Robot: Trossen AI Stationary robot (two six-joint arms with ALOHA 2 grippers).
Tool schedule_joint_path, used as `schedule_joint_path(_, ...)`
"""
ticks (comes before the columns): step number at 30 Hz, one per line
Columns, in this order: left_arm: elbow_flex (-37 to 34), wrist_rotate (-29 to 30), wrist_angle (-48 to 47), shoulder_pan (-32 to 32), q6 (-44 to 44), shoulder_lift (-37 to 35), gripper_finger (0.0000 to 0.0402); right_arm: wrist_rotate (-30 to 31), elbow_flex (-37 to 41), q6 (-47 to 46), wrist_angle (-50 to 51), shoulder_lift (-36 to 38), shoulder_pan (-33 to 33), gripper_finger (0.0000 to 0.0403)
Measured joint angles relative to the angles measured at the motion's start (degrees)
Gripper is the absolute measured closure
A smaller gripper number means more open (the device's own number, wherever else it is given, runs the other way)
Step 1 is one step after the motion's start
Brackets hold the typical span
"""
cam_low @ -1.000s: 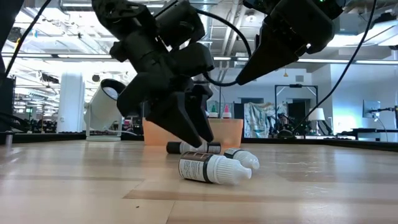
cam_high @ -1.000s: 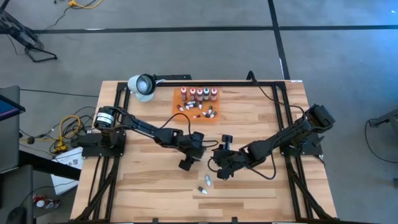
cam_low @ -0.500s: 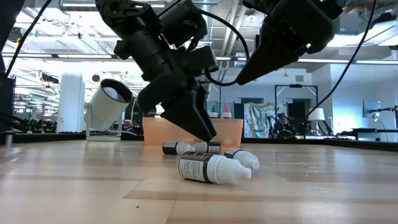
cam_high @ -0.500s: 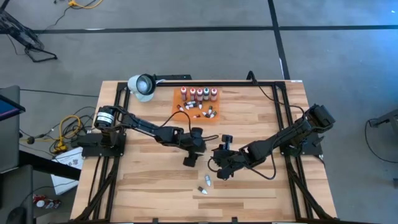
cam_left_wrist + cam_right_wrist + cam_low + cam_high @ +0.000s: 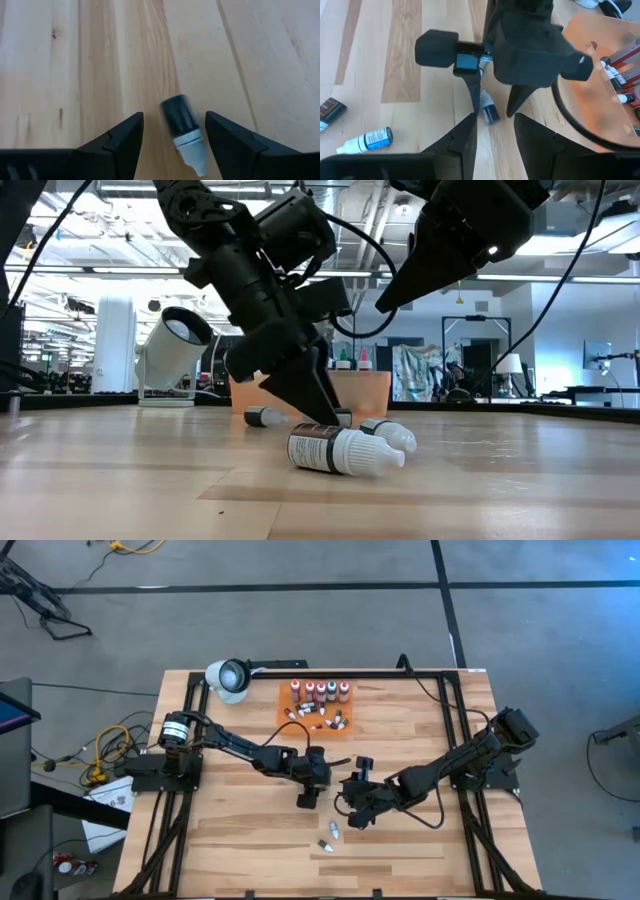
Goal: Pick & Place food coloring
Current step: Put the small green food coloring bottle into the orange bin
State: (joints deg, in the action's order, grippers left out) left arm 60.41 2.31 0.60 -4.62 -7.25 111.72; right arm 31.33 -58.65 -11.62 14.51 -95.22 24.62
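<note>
The left tool [image 5: 172, 137] stands half open, lowered over a small dark vial [image 5: 182, 125] lying on the desk [image 5: 240, 840] between its fingers, not yet gripped. The right tool [image 5: 492, 132] hovers just beside it, half open and empty. Most food coloring sits in the orange tray [image 5: 316, 710] at the far side, while a few vials [image 5: 331, 837] lie loose nearer, so I judge several placements remain.

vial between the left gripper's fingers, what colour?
Dark body, pale grey-white cap and nozzle; the vial shows best in the left wrist view.
</note>
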Motion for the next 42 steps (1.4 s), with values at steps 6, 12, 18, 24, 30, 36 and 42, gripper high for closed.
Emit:
schedule_joint_path(6,0.0,0.0,-0.3,0.0,-0.1,0.0,0.0194,0.0,0.0,0.0,0.1,0.0,0.0,0.028)
schedule_joint_path(12,0.0,0.0,-0.9,0.0,-0.1,0.0,0.0194,0.0,0.0,0.0,0.2,0.0,0.0,0.028)
schedule_joint_path(18,0.0,0.0,-1.0,0.0,-0.3,0.0,0.0219,0.0,0.0,0.0,0.2,0.0,0.0,0.028)
schedule_joint_path(24,0.0,-0.4,-1.1,-0.1,-1.0,0.0,0.0277,0.0,0.0,0.0,0.2,0.0,0.0,0.028)
schedule_joint_path(30,0.0,-0.4,-1.1,-0.1,-1.1,0.1,0.0313,0.0,0.0,0.0,0.3,0.0,0.0,0.028)
schedule_joint_path(36,0.0,-0.1,-1.6,0.0,-2.6,-0.1,0.0325,0.0,0.0,-0.1,2.2,0.0,0.0,0.028)
schedule_joint_path(42,-0.2,5.1,-5.7,0.1,-3.9,-2.2,0.0317,0.0,0.0,-3.0,7.8,0.0,0.5,0.028)
